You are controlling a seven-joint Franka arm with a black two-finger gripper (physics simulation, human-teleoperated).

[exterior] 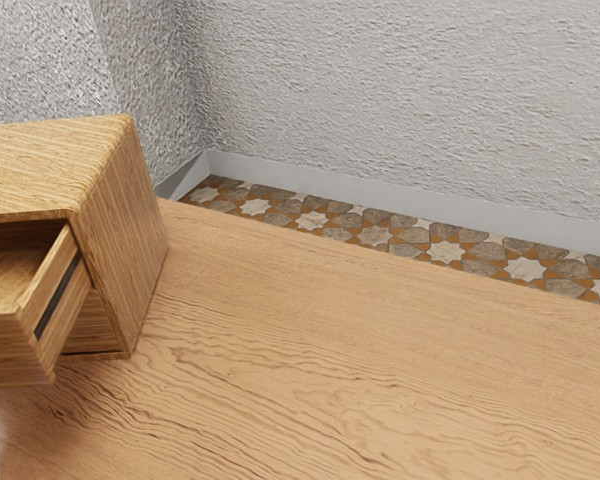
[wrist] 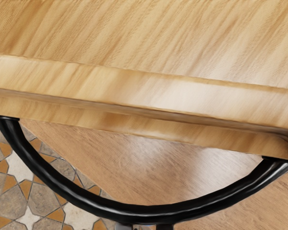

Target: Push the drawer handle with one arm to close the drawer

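Drawer point(exterior: 52, 288) found open, lower left of the exterior view, projecting from the cabinet point(exterior: 126, 235) on the surface point(exterior: 330, 350). End effector point(wrist: 145, 227) noted beside the bowed black handle point(wrist: 153, 213); whether spread, pressed together or pinching, cannot tell. The position appears chosen so a push on the handle drives the drawer inward. Risk: slipping off the curve.

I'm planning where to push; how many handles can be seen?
1: a curved black bar handle on the front of the open brown wooden drawer. Others may be hidden.
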